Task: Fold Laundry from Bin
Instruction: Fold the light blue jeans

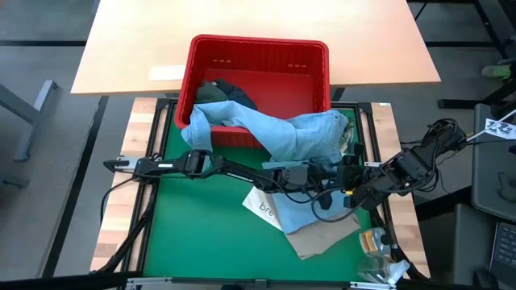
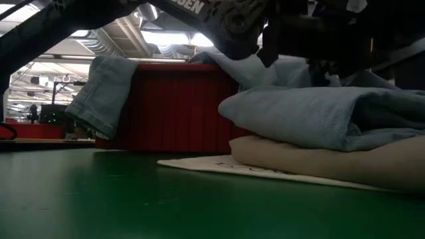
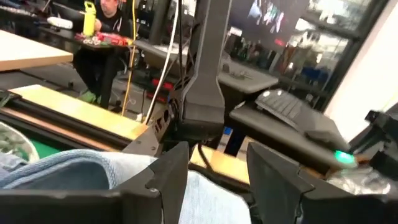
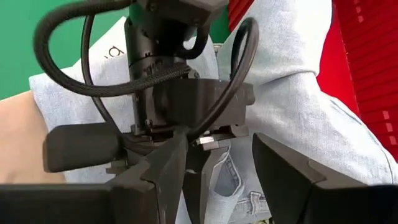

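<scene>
Seen from above, a red bin (image 1: 260, 50) sits at the far edge of a green mat (image 1: 201, 234), straddling it and a wooden table (image 1: 145, 40) behind. A pair of light blue jeans (image 1: 302, 133) spills out over the bin's near wall onto the mat, one leg draped over the bin's left near corner. Dark garments (image 1: 226, 93) lie inside the bin. Toward the mat's near right corner lie a white tote bag (image 1: 262, 209) and a beige garment (image 1: 326, 235), partly under the blue cloth. The left gripper (image 1: 343, 171) reaches across the mat from the left, and the right gripper (image 1: 348, 192) comes in from the right; both meet above the blue cloth near the mat's right edge.

At table height, folded light blue cloth (image 2: 319, 116) rests on the beige garment (image 2: 332, 162), which rests on the white bag (image 2: 219, 164). The red bin (image 2: 176, 106) stands behind, a blue trouser leg hanging over its left end.

The left wrist camera shows that arm's two fingers (image 3: 168, 180) spread apart with blue cloth (image 3: 81, 168) below and between them, not clamped. A person sits in the room beyond.

The right wrist camera shows its fingers (image 4: 168, 168) spread apart, holding nothing, with the left arm's wrist just ahead above the blue jeans (image 4: 298, 112).
</scene>
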`<state>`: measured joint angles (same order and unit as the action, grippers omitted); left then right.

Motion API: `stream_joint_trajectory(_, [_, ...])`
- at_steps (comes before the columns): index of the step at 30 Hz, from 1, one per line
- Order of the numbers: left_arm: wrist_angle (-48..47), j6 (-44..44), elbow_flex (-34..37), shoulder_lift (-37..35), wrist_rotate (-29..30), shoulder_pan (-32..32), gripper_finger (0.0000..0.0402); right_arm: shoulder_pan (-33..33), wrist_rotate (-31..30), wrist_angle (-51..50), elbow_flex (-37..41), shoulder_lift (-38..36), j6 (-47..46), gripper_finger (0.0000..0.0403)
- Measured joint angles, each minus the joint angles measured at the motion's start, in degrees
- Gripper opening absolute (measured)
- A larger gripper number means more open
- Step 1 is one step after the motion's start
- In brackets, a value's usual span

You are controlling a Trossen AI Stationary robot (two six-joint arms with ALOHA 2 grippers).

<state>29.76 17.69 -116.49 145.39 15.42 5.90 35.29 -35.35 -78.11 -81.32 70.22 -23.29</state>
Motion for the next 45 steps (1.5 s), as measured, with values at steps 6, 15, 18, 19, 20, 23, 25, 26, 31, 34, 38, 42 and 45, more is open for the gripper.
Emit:
stream_joint_trajectory(6, [-10.02,-1.99,0.02,-4.03,-0.35,0.47,0.0158,-0.02,2.20,-1.35,0.00,-0.04,0.04,0.0186])
stream_joint_trajectory(15, [-34.63,-1.89,-0.25,-15.34,-0.55,1.73,0.0158,-0.04,2.29,-2.28,0.58,-1.11,-3.26,0.0186])
stream_joint_trajectory(18, [-43.47,-1.92,-0.04,-17.42,-0.68,2.54,0.0158,-0.07,2.52,-0.74,3.38,-1.48,-5.47,0.0186])
stream_joint_trajectory(19, [-46.23,-1.90,0.02,-18.04,-0.64,2.83,0.0158,-0.05,3.11,-0.38,4.82,-1.44,-6.37,0.0186])
stream_joint_trajectory(20, [-48.47,-1.92,0.02,-18.95,-0.61,3.13,0.0158,-0.07,3.93,0.64,6.38,-1.44,-6.73,0.0186])
stream_joint_trajectory(23, [-56.08,-1.71,-0.14,-21.10,0.61,4.06,0.0158,-0.07,5.12,3.67,10.90,-1.42,-6.80,0.0186])
stream_joint_trajectory(25, [-59.85,-1.66,-0.20,-21.15,0.74,4.75,0.0158,-0.07,5.98,5.62,13.60,-1.40,-6.85,0.0186])
stream_joint_trajectory(26, [-61.68,-1.61,-0.10,-20.88,0.78,5.04,0.0158,-0.07,6.09,6.82,14.89,-1.40,-6.87,0.0186])
stream_joint_trajectory(31, [-64.00,-1.11,1.53,-19.21,3.26,5.84,0.0158,-0.07,5.31,11.63,21.68,-1.40,-6.91,0.0186])
stream_joint_trajectory(34, [-63.80,1.10,3.61,-18.29,3.50,5.74,0.0158,-0.08,4.90,13.35,25.64,-1.40,-6.89,0.0186])
stream_joint_trajectory(38, [-63.46,4.13,8.78,-18.02,3.24,5.74,0.0158,-2.22,2.50,14.62,30.75,-1.39,-9.11,0.0186])
stream_joint_trajectory(42, [-62.89,6.62,12.85,-18.05,3.09,5.97,0.0158,-7.13,1.79,13.72,34.78,-1.40,-13.09,0.0186])
stream_joint_trajectory(45, [-60.76,7.91,16.42,-18.05,3.12,6.12,0.0158,-10.96,1.91,13.54,36.65,-1.40,-14.22,0.0186])
